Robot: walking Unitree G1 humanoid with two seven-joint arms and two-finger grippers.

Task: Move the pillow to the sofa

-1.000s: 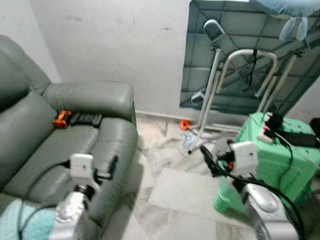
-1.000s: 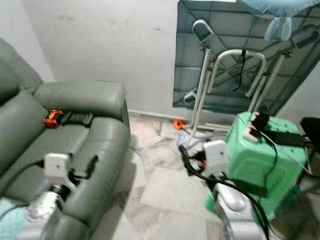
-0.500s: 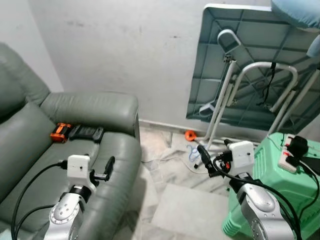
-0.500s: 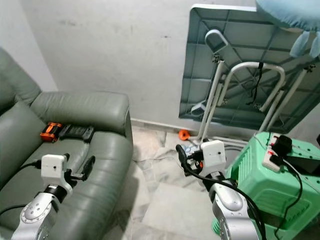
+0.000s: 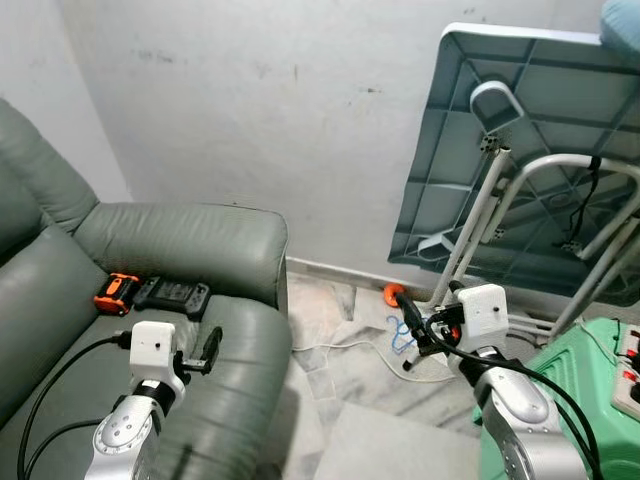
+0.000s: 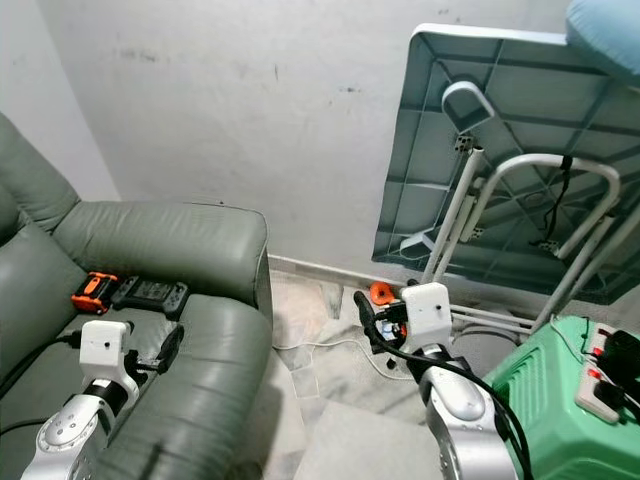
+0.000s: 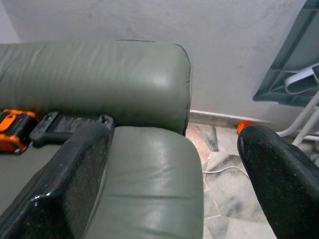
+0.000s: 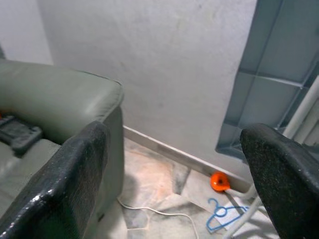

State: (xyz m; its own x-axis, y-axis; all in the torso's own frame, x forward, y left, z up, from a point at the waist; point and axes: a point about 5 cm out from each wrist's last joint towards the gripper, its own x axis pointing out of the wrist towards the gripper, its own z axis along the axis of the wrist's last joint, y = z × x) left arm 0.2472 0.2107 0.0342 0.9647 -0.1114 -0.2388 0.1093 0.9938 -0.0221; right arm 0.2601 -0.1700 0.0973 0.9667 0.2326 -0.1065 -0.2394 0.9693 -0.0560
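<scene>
Overhead, the eye views take in the grey sofa (image 5: 120,300), its armrest (image 5: 185,235) against the white wall, with a black game controller (image 5: 172,296) and an orange object (image 5: 113,294) lying on the seat beside that armrest. The left gripper (image 5: 208,348) hovers over the seat's front edge and the right gripper (image 5: 408,322) hangs above the marble floor (image 5: 340,350); both show their fingers spread wide with nothing between them, which the wrist views confirm. The left wrist view adds a close look at the controller touching the armrest's base, while the right wrist view picks out an orange ball (image 8: 219,181) and a blue hanger (image 8: 222,215) on the floor by the wall. A folded table (image 5: 520,150) leans there, and a green plastic bin (image 5: 590,400) is cut off at the frame's edge. A pale blue fabric shape (image 6: 605,30), possibly the pillow, is clipped at the top corner. Compared with a second ago, the camera has moved forward towards the wall, so the light blue cloth near the left arm has left the picture.
</scene>
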